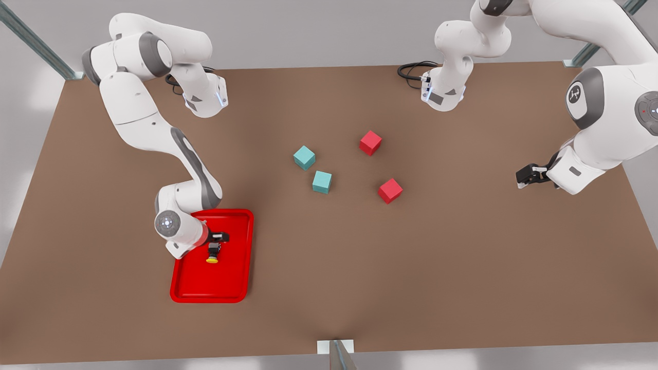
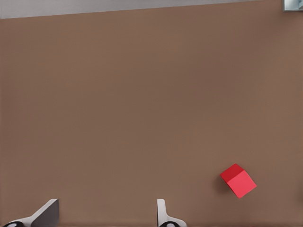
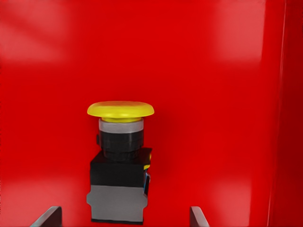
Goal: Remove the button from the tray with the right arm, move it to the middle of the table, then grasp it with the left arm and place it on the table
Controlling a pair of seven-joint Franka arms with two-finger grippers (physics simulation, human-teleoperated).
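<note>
**Right gripper poised over the button in the tray**

The right gripper (image 1: pixel 218 241) hangs over the tray (image 1: pixel 234 288), its fingers (image 3: pixel 47 217) spread with a wide gap. In the right wrist view the button (image 3: pixel 120 161) sits between the two fingertips without touching either, so I read it as not yet grasped. The button lies on its side on the tray floor, inside the rim: its long axis runs straight out from the gripper, black body nearest the fingers, yellow cap pointing away. The jaws therefore stand across the body's short width, which suits a squeeze once I lower them further.

Out from the tray, toward the table's (image 1: pixel 462 288) middle, stand two teal cubes (image 1: pixel 304 157) and two red cubes (image 1: pixel 390 190); these are not my targets.

The left gripper (image 1: pixel 529 174) waits well apart from the tray, beyond the cubes at the front view's right, fingers (image 2: pixel 163 215) parted over bare table with one red cube near. The right arm is by far the nearer to the button.
</note>
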